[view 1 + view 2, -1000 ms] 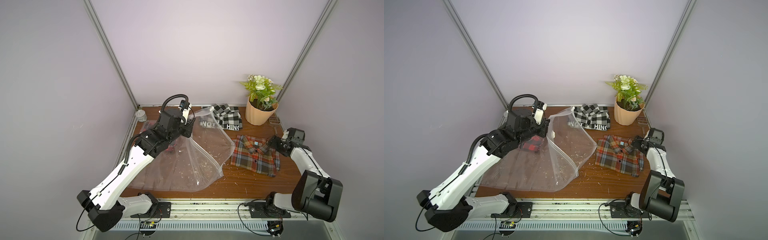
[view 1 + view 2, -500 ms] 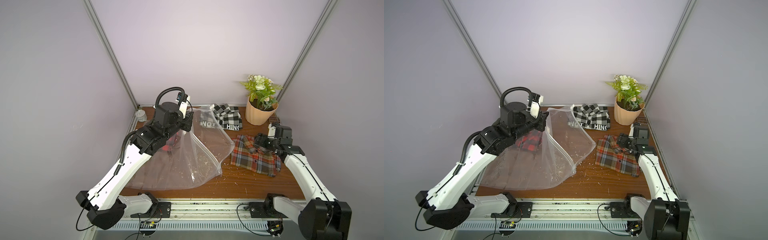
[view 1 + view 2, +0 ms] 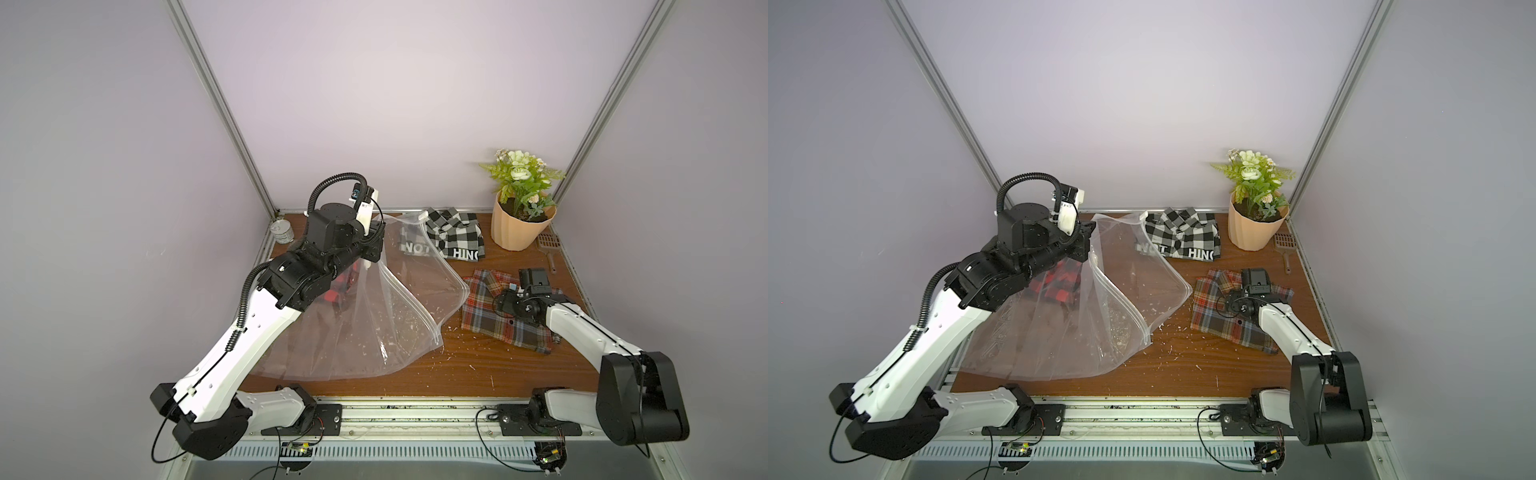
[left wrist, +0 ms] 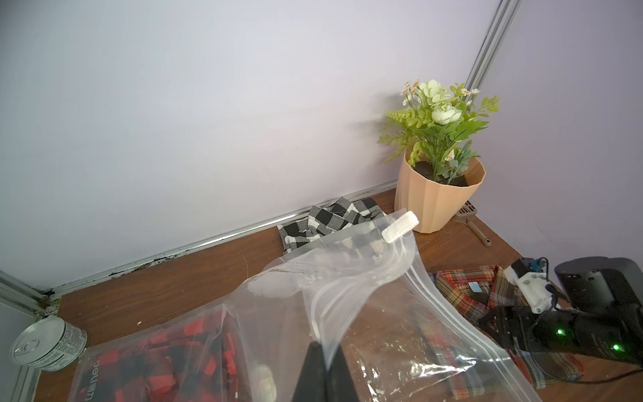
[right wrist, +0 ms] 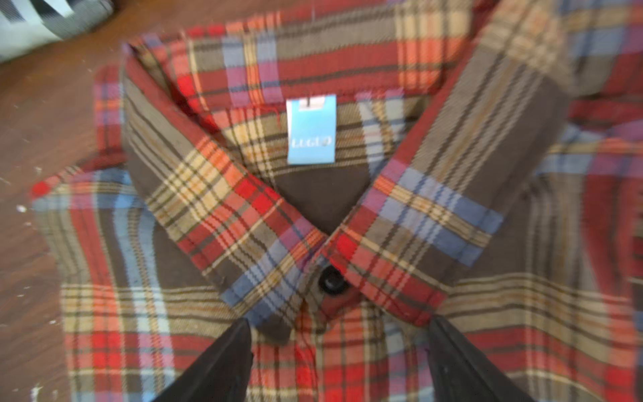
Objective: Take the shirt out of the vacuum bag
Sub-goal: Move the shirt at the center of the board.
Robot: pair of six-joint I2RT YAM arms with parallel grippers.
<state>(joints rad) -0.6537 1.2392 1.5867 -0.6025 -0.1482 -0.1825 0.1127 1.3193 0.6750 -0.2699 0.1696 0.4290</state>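
Beneath left jaws, vacuum bag (image 3: 374, 332), mouth rightward

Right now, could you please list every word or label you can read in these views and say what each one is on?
"NOT" and "HING": on the black-and-white checked shirt, in both top views.
"deli", apparently: printed on the vacuum bag; the characters after it are unreadable.
The blue collar label of the plaid shirt: blurred, not readable.
The tin can label: too small to read.
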